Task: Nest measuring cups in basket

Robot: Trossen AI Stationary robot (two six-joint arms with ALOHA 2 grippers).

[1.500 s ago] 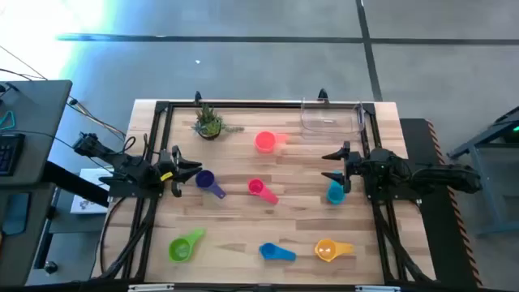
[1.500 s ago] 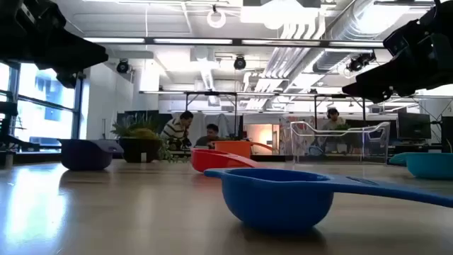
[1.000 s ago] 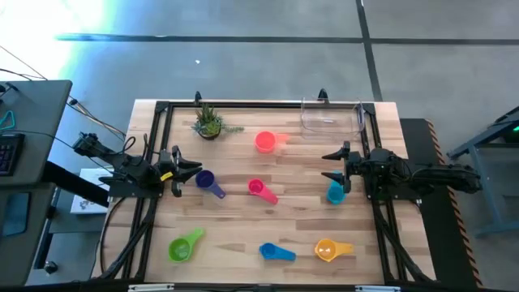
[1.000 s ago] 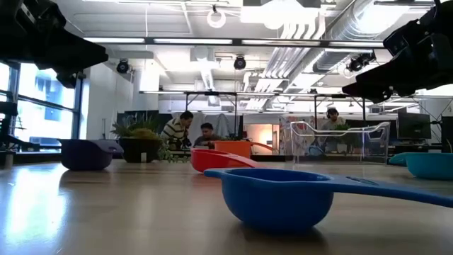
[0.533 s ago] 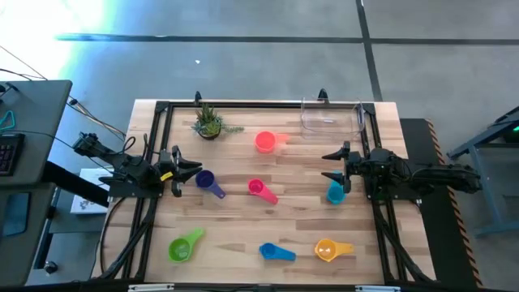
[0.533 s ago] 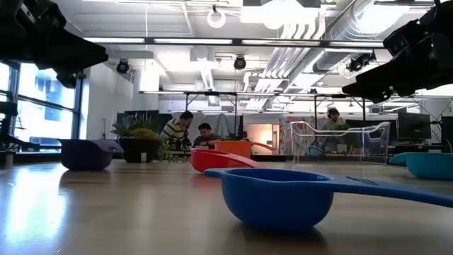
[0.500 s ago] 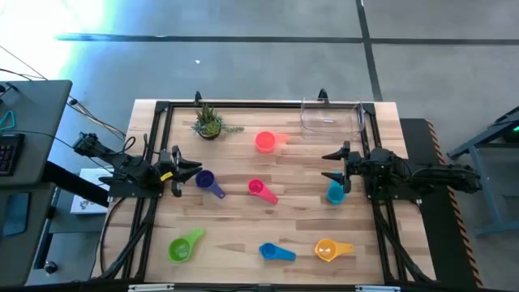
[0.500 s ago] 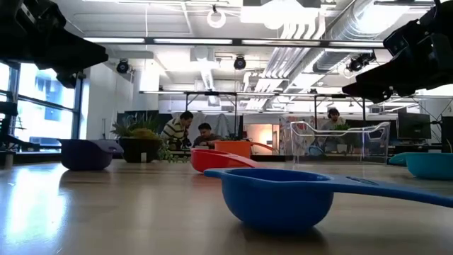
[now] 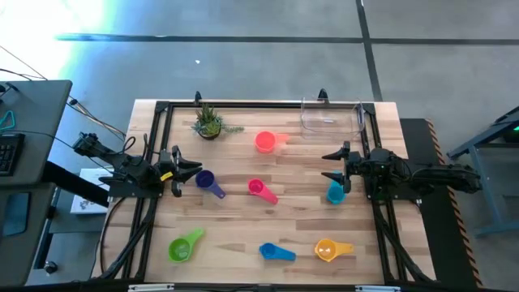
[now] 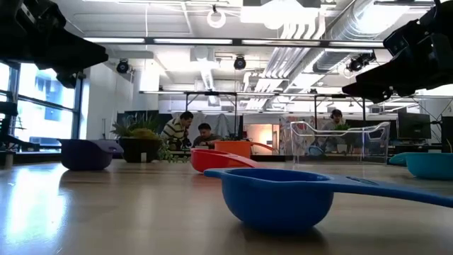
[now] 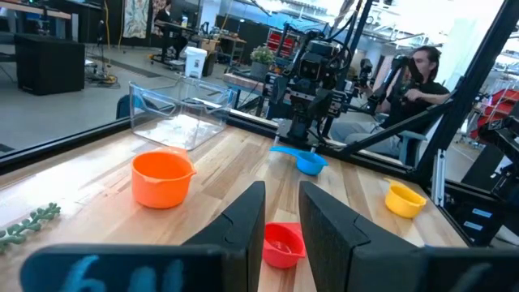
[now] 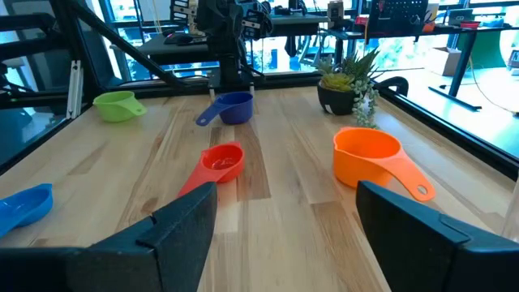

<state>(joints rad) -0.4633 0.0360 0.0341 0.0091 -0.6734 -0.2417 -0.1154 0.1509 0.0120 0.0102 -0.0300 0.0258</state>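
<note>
Cups lie scattered over the table [image 9: 235, 219], none in the clear basket [image 9: 331, 116], which stands at the far right corner. The pink cup [image 9: 265, 142] sits near the basket, the magenta cup [image 9: 259, 190] at the middle, and the green cup [image 9: 182, 246], blue cup [image 9: 274, 251] and yellow cup [image 9: 328, 250] along the near edge. The left gripper [image 9: 186, 173] hangs beside the purple cup [image 9: 208, 182], jaws slightly apart. The right gripper [image 9: 332, 165] hangs above the teal cup [image 9: 334, 193], jaws wide apart. A small plant [image 9: 208, 122] stands at the far left.
</note>
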